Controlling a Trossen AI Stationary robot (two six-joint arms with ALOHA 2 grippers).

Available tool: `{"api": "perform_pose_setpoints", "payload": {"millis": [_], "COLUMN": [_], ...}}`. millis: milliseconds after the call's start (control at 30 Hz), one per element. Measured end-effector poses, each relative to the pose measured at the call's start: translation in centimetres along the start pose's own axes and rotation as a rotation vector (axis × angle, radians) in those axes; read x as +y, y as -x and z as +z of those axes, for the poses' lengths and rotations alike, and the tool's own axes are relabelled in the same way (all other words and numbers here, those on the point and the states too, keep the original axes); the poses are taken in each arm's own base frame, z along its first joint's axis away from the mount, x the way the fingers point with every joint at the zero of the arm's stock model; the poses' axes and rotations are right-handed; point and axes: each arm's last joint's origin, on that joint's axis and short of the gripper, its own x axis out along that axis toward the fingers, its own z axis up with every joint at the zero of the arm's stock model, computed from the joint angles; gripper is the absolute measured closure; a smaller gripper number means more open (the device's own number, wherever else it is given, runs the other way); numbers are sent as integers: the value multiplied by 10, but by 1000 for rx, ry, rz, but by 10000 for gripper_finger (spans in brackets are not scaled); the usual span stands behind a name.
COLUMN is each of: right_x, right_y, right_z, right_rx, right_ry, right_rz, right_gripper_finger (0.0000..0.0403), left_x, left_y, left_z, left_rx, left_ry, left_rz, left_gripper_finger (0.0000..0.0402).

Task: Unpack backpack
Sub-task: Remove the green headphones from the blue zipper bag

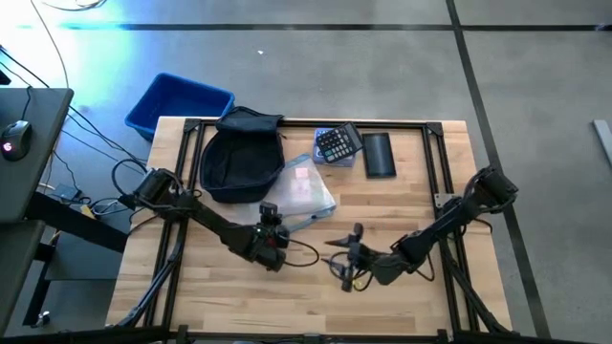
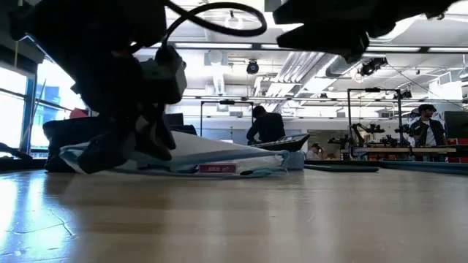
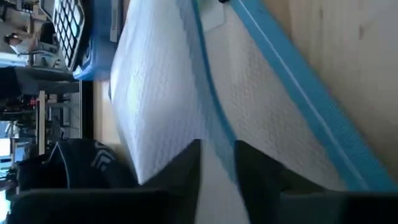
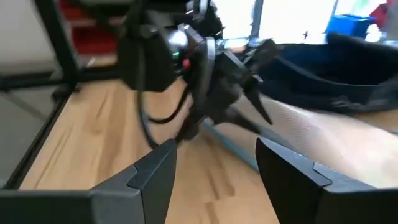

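Observation:
The dark backpack (image 1: 239, 158) lies open on the table's far left part. A flat white pouch with blue trim (image 1: 304, 191) lies beside the backpack's mouth, its flat underside on the table (image 2: 219, 162). My left gripper (image 1: 271, 216) is at the pouch's near end, closing on it (image 3: 217, 163). My right gripper (image 1: 342, 250) hovers near the table's middle, open and with nothing between its fingers (image 4: 214, 165); it faces the left gripper and the pouch (image 4: 323, 140). My left gripper is closing on the pouch's blue-trimmed edge (image 3: 214, 134) between its two fingers (image 3: 186, 168), at the pouch's near end. The fingers slant down from the table's near-left side. The rest of the pouch lies on the table.
A calculator (image 1: 338, 143) on a blue item and a flat black pouch (image 1: 380, 155) lie at the far middle. A blue bin (image 1: 177, 103) stands off the table's far left corner. Bare wood fills the near half and the right side. People stand in the room behind.

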Motion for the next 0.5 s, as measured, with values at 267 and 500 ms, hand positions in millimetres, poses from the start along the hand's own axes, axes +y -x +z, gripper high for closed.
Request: {"api": "perform_pose_setpoints", "payload": {"millis": [267, 500], "right_x": [-2, -3], "right_y": [-2, -1], "right_z": [-6, -7], "right_rx": [134, 143], "right_ry": [39, 40], "right_rz": [-49, -53], "right_gripper_finger": [199, 199], "left_x": [-1, -2], "left_y": [28, 48], "left_z": [19, 36], "left_rx": [-83, -140], "left_ry": [11, 73], "left_rz": [91, 5], "left_gripper_finger": [400, 398]}}
